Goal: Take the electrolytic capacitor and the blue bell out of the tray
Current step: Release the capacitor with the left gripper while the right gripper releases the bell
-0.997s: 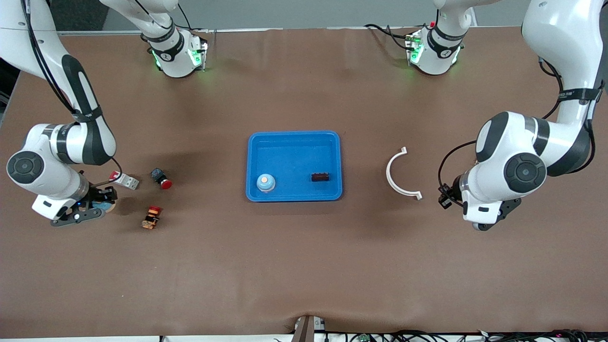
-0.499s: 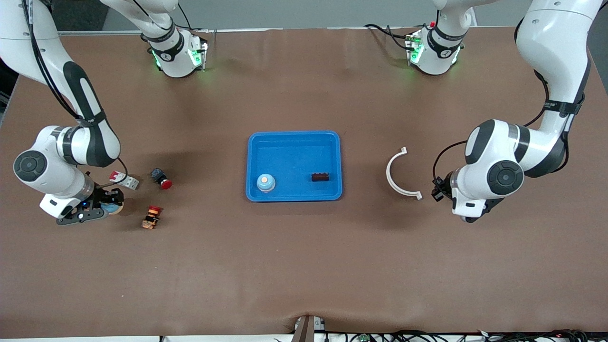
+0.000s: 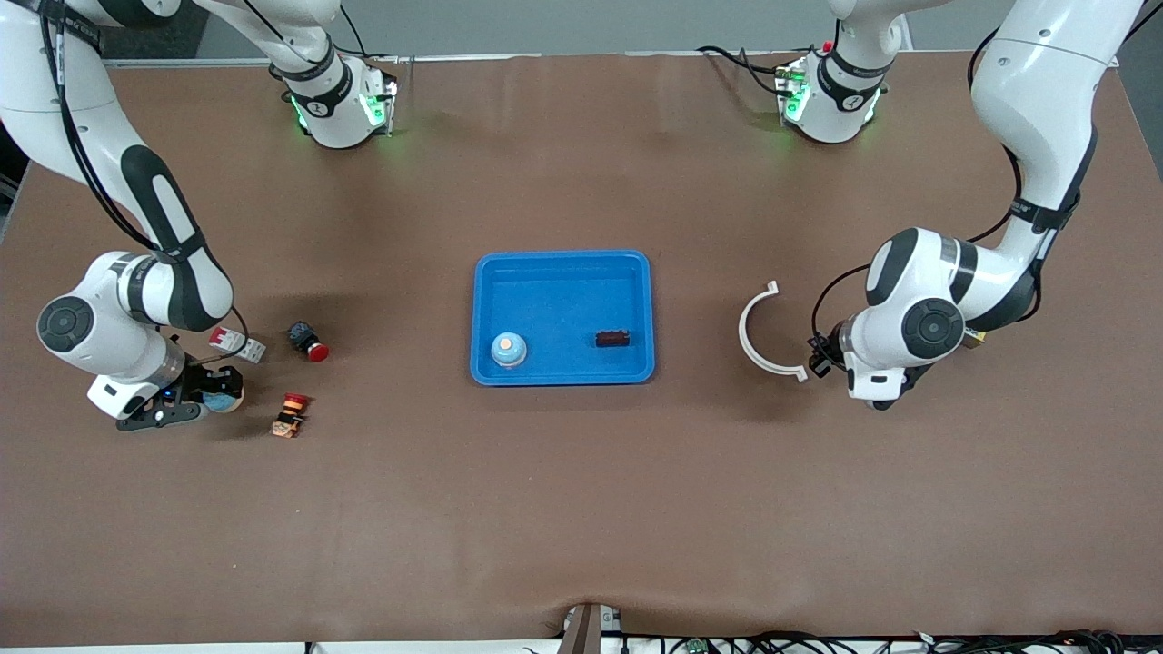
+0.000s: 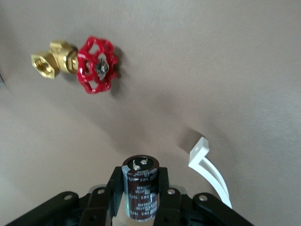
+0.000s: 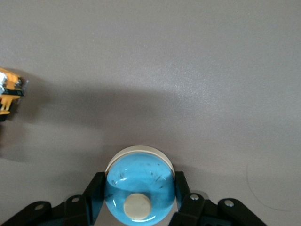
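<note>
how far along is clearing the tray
Done: both items are out of the tray. In hand: the left tool grips the capacitor, the right tool a blue bell. Left: setting both down; a second blue bell and a dark block sit in the tray.

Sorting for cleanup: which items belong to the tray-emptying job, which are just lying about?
Job: tray; electrolytic capacitor in left gripper; blue bell in right gripper; second blue bell in tray; brown block in tray.
Lying about: white curved piece; brass valve; red push button; red-and-white part; orange switch.
</note>
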Available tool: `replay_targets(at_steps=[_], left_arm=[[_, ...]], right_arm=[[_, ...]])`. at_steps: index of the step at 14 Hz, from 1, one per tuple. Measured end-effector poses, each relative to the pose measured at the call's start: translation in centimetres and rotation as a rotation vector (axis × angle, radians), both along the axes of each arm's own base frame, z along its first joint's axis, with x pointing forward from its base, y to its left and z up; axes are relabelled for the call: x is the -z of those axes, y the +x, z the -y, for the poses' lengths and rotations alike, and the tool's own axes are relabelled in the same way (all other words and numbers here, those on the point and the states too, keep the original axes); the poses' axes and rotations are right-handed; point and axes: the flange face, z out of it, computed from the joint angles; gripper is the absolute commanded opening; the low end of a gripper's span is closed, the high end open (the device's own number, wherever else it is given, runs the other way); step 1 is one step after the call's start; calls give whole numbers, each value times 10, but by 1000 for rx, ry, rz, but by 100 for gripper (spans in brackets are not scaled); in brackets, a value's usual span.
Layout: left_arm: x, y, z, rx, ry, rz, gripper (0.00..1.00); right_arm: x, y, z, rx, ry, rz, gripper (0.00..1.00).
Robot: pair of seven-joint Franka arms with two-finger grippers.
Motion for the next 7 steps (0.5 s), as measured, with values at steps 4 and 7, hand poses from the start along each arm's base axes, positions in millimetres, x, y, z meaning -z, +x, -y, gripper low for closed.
replay_targets(at_steps=[4,7], left_arm=[[24,-12,0,-11,-3,-36,0],[32,-21,-2,-10,-1,-53,0]], right_arm=[[-1,4,-2,1,4,11,100],[-6,9,-5,-4,8,6,100]])
